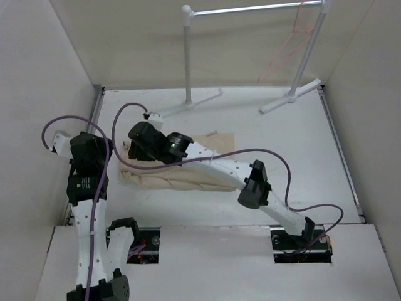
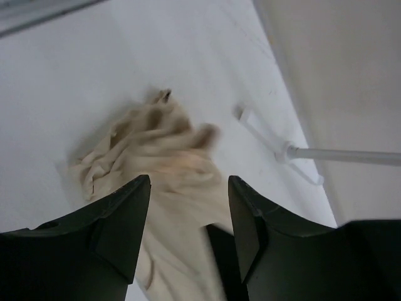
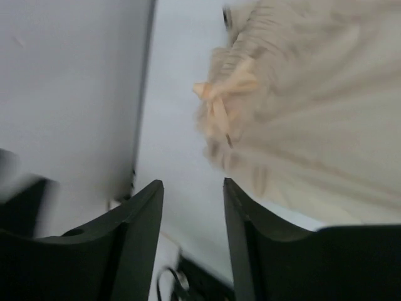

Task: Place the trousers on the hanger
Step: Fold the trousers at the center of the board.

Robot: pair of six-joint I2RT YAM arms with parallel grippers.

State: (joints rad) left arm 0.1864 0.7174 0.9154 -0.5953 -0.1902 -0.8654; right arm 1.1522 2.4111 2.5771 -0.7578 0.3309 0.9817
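The trousers (image 1: 172, 182) lie bunched on the table (image 1: 282, 163), and the left gripper (image 2: 188, 188) and right gripper (image 3: 193, 188) hang over them, both partly open and empty, likely to grab them for the hanger (image 1: 283, 53) far off on the rail (image 1: 250, 9).

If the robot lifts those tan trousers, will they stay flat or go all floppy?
Probably floppy: the trousers lie crumpled in soft folds, so they would likely sag and dangle from wherever they are pinched. They look thin, so probably light. The drawstring bow might swing loose.
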